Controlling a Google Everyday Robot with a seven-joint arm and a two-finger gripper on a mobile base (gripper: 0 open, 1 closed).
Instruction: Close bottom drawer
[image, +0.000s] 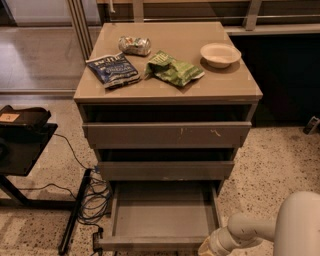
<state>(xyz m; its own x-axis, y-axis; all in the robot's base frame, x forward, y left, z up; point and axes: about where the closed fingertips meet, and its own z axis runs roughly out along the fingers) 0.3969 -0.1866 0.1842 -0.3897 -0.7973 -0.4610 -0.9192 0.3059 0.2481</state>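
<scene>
The bottom drawer (160, 243) of the grey-taupe cabinet (167, 95) is pulled far out; its shallow tray shows empty and its plain front panel lies along the bottom of the view. Above it sit the middle drawer front (165, 170) and the top drawer front (167, 134) with white scratch marks, both slightly out. My white arm (245, 230) reaches in from the lower right. My gripper (206, 249) is at the drawer's front right corner, cut off by the bottom edge of the view.
On the cabinet top lie a blue snack bag (112, 70), a green chip bag (172, 70), a silver can on its side and a white bowl (220, 54). A black stand (22, 140) and tangled cables (92, 200) are left of the cabinet. Speckled floor surrounds it.
</scene>
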